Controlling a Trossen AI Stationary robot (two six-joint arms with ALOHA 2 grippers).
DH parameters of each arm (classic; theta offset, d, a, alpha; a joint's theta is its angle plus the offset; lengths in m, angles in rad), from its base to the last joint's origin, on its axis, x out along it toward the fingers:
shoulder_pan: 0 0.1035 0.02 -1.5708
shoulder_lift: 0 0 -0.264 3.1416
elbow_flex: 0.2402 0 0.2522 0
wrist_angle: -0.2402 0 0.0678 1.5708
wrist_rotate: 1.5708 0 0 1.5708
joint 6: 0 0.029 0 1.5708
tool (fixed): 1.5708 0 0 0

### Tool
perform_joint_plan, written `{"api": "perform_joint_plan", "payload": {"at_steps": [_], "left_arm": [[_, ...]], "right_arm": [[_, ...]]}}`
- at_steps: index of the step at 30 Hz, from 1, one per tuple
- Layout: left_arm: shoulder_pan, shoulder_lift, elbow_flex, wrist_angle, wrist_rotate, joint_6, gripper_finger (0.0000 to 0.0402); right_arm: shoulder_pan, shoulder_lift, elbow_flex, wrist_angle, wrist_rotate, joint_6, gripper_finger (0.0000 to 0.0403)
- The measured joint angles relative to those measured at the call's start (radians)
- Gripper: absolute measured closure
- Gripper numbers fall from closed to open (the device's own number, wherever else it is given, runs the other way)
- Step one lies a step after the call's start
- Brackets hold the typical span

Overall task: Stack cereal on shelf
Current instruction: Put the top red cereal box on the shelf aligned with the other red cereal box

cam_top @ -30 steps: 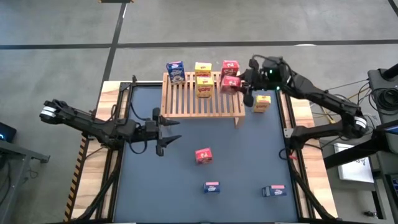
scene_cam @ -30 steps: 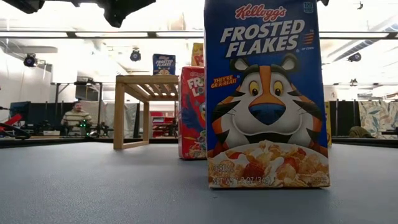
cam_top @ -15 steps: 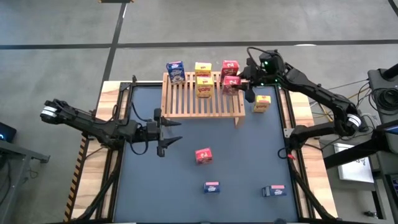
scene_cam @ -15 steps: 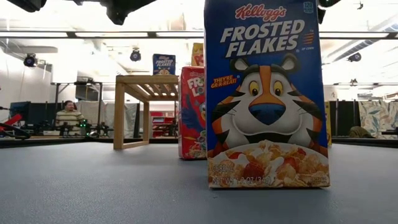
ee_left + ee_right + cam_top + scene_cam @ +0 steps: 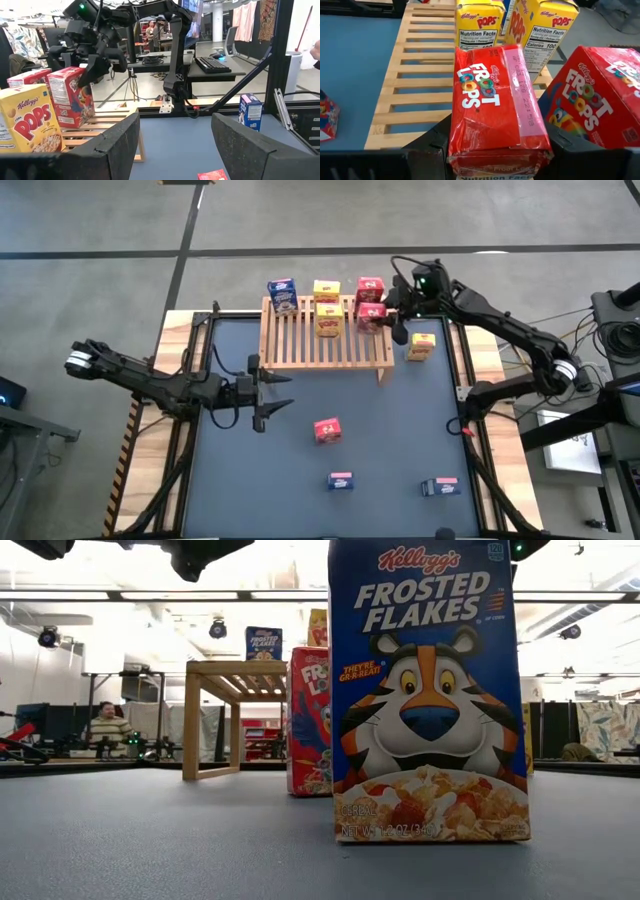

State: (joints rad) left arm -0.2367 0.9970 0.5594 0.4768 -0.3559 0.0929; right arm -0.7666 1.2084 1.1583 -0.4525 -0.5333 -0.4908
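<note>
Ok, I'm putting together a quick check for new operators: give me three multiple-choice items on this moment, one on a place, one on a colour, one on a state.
1. Where is the one yellow box that is off the shelf?
A. on the table beside the shelf
B. under the shelf
C. in the left fingers

2. What colour is the box held by the right gripper?
A. blue
B. yellow
C. red

3. The left gripper is:
A. open and empty
B. shut on a blue box
C. lying flat on the shelf

Answers:
1 A: it stands on the table just off the shelf's end.
2 C: a red box sits between its fingers.
3 A: its fingers stand apart with nothing between them.
</note>
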Motion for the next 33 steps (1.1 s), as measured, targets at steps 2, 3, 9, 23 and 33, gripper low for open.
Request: {"api": "perform_joint_plan", "payload": {"at_steps": [2,3,9,23,33], "left_arm": [[0.0,0.0,0.0,0.0,0.0,0.0,0.0171],[0.0,0.0,0.0,0.0,0.0,0.0,0.0171],[0.0,0.0,0.0,0.0,0.0,-0.018,0.0171],[0.0,0.0,-0.001,0.001,0.0,-0.032,0.0171],[0.0,0.0,-0.001,0.001,0.0,-0.032,0.0171]], "right_arm": [[0.0,-0.009,-0.001,-0.006,0.002,0.002,0.0236],[0.0,-0.013,-0.001,-0.006,0.002,0.004,0.0236],[0.0,-0.023,-0.001,-0.024,0.002,0.002,0.0236],[0.0,-0.023,-0.001,-0.021,0.011,0.0,0.0218],[0.0,-0.023,-0.001,-0.021,0.011,0.001,0.0218]]}}
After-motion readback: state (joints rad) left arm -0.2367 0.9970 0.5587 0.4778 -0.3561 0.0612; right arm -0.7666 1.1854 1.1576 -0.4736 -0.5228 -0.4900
